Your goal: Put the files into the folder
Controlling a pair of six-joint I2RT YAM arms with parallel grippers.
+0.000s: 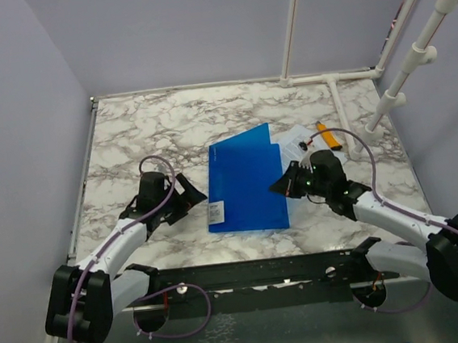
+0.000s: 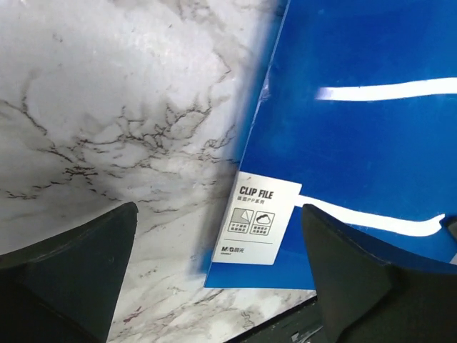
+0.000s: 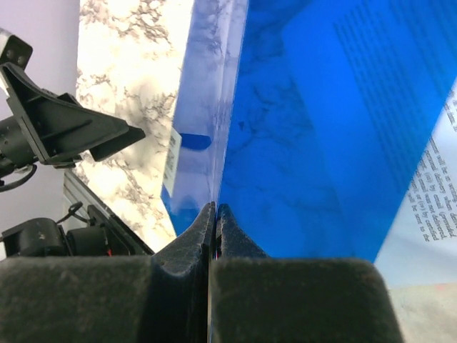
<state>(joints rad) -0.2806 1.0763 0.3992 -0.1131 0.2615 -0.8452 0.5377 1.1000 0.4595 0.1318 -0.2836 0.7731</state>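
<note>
The blue folder (image 1: 246,182) lies mid-table with its white label (image 2: 260,221) at the near left corner. Its cover is raised along the right edge, and my right gripper (image 1: 285,184) is shut on that cover edge (image 3: 216,209). The files (image 1: 298,142), white printed sheets, lie on the table just right of the folder, partly under the lifted cover; their text shows in the right wrist view (image 3: 434,187). My left gripper (image 1: 191,198) is open and empty just left of the folder's near left corner, and the label lies beyond its fingertips (image 2: 78,264).
An orange utility knife lies right of the sheets. White pipes (image 1: 340,104) run along the back and right side of the marble table (image 1: 144,131). A black rail (image 1: 255,274) runs along the near edge. Lilac walls close in left and back.
</note>
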